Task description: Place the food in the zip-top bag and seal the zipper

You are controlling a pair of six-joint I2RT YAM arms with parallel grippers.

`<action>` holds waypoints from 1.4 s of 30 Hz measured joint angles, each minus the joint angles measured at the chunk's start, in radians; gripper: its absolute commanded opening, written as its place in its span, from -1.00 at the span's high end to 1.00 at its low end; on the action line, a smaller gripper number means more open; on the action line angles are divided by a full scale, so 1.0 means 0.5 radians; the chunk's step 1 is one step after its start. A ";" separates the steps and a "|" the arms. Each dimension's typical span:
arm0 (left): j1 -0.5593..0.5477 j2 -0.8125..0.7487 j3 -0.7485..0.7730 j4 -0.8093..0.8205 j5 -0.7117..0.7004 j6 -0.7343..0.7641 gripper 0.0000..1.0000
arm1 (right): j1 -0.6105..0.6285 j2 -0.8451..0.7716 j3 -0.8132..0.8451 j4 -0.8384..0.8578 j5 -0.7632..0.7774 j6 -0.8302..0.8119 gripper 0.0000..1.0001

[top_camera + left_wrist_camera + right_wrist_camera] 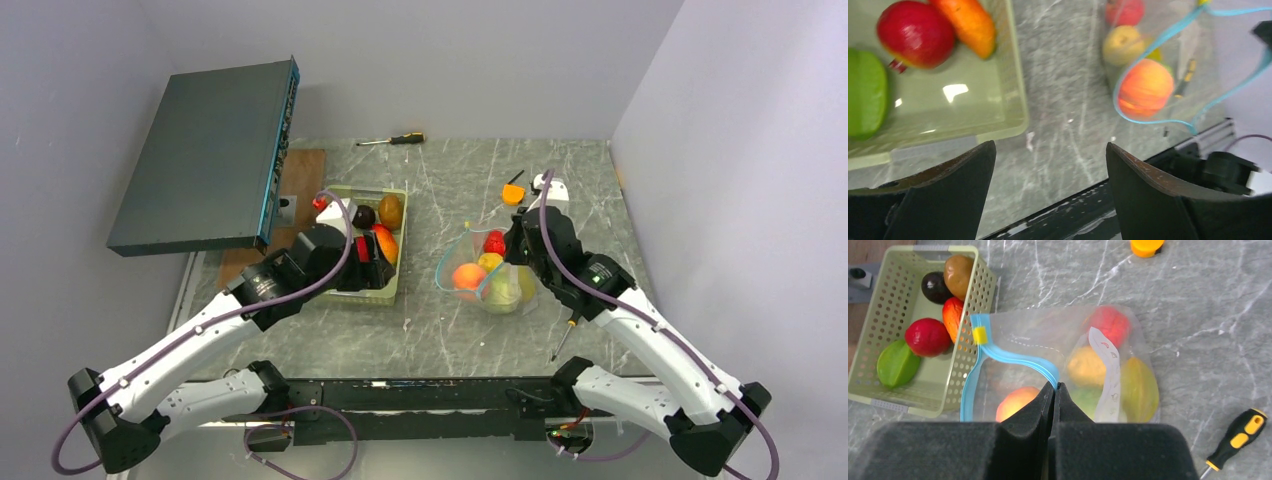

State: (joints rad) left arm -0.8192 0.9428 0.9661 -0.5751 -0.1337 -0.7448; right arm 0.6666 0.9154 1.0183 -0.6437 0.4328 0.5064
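At the green tray (pixel 1015 107), the left pincer (pixel 1050 146) is spread wide, holding nothing; food (pixel 915 32) waits inside. Farther right, the right pincer (pixel 1055 390) pinches the zip-top bag (pixel 1048 337) by its blue zipper (pixel 1013 358). If it slips, the floppy mouth may flop shut.

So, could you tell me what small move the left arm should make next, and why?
Probably swing the left end effector over the tray and lower it onto the red fruit. It is open and empty, several pieces of food lie in the tray, and the right end effector pinches the zip-top bag at its mouth edge, holding it open.
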 measured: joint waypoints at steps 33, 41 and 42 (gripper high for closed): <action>0.551 1.266 0.301 -0.060 -0.420 0.719 -0.78 | 0.000 0.037 -0.133 0.246 -0.275 -0.066 1.00; 0.613 1.510 0.435 0.039 -0.262 0.903 -0.70 | 0.000 0.004 -0.163 0.262 -0.295 -0.074 1.00; 0.619 1.540 0.441 0.043 -0.245 0.912 -0.64 | 0.000 -0.002 -0.166 0.262 -0.297 -0.076 1.00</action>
State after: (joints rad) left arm -0.5098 1.7126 1.1866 -0.5533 -0.2562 -0.2890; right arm 0.6666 0.9146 0.9352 -0.5129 0.2844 0.4686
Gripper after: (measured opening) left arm 0.881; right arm 0.009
